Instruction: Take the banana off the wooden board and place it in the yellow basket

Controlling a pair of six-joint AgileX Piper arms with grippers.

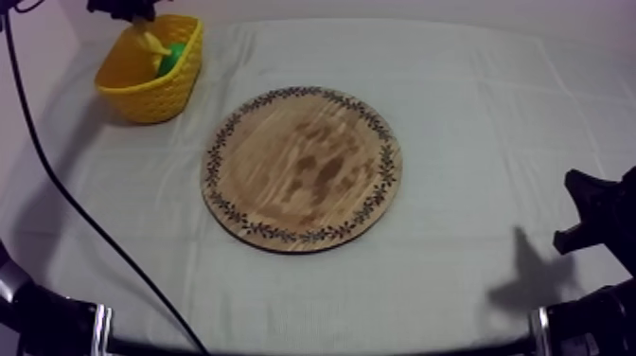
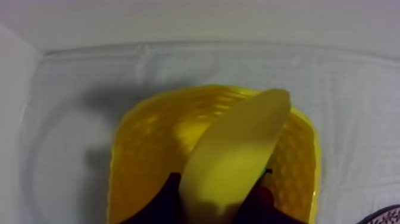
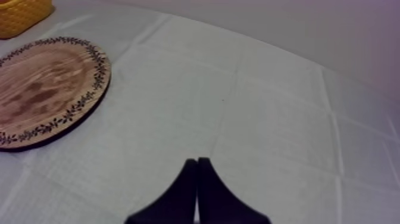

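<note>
The banana [image 2: 235, 155] hangs tip-down over the yellow basket [image 2: 143, 143], and my left gripper [image 2: 211, 205] is shut on it, one black finger on each side. From above, the basket [image 1: 151, 80] stands at the far left corner with my left gripper [image 1: 125, 9] above it and the banana [image 1: 149, 43] dipping inside. A green fruit [image 1: 173, 59] lies in the basket. The round wooden board [image 1: 303, 169] in the middle is bare. My right gripper [image 3: 197, 179] is shut on nothing, its fingers a narrow wedge above the cloth.
My right gripper [image 1: 591, 213] rests low at the table's right side, well away from the board. In the right wrist view the board [image 3: 41, 89] and a corner of the basket [image 3: 21, 15] lie off to its side. Bare cloth surrounds the board.
</note>
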